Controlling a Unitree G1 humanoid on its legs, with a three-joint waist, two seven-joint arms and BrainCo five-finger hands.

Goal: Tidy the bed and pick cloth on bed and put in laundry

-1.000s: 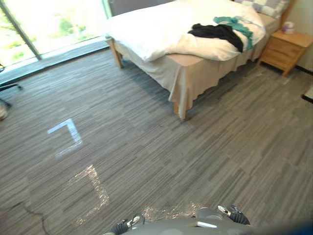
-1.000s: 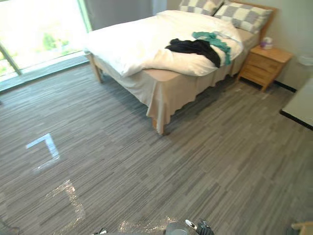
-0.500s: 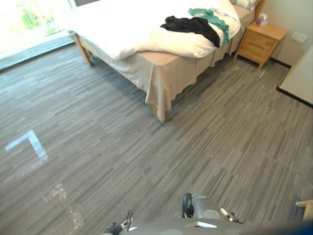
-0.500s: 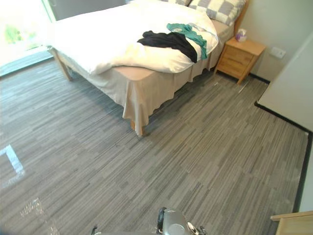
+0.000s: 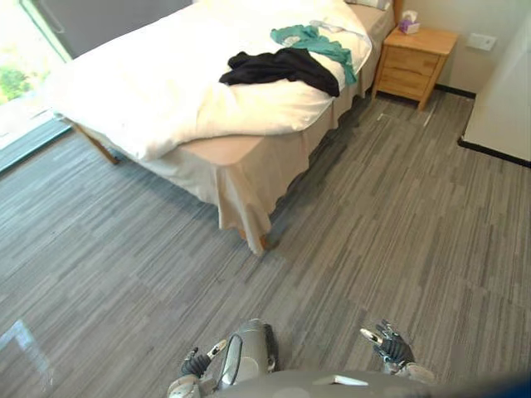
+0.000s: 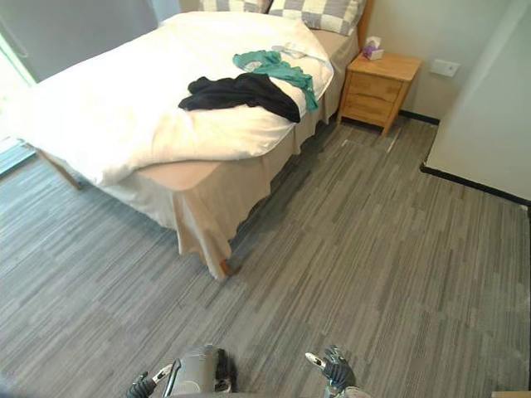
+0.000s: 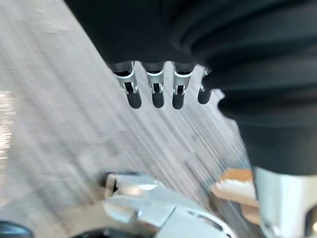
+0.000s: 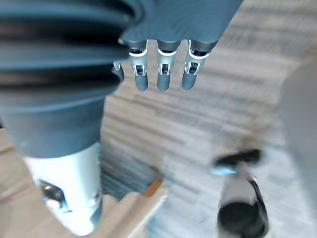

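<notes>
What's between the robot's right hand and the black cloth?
Past the right hand comes bare grey floor, then the bed corner and white duvet under the black cloth, in the left eye view.

Black cloth (image 5: 282, 68), teal cloth (image 5: 311, 37), white duvet (image 5: 166, 91) — grey-streaked carpet (image 5: 415, 207), checked pillows (image 6: 319, 12), tan nightstand (image 6: 377, 79).

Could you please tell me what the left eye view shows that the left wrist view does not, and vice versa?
Left eye view: a wooden bed with a white duvet, a black garment and a teal garment lying on it, and a wooden nightstand. Left wrist view: a pale wooden edge. Both: the open left hand over grey striped carpet.
</notes>
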